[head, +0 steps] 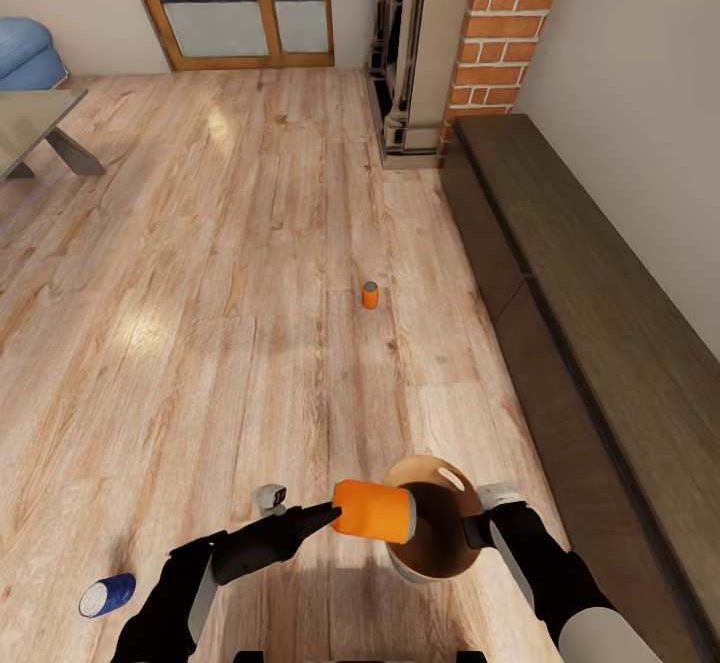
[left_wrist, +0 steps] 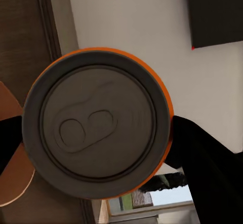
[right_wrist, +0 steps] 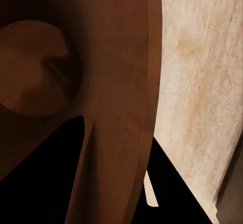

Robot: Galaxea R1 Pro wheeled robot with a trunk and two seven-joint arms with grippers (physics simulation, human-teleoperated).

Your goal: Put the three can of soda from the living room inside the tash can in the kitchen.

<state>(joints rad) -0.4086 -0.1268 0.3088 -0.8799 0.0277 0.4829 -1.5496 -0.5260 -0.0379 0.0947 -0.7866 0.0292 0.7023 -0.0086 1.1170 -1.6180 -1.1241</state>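
While lying sideways, the orange can [head: 372, 510] shows its silver top [left_wrist: 97, 124].

The held orange can [head: 374, 511] covers part of the trash can's rim [head: 425, 467] in the head view, and the left gripper's fingertips [head: 335, 518] vanish behind it. In the left wrist view the can's silver top [left_wrist: 97, 124] sits between both fingers [left_wrist: 202, 158] — its printed side unseen. The far orange can [head: 370, 294] is too small to read. The blue sofa [head: 25, 51] and glass table [head: 35, 123] are cut off at the edge, and the right wrist view crops the bin's brown wall [right_wrist: 116, 82].
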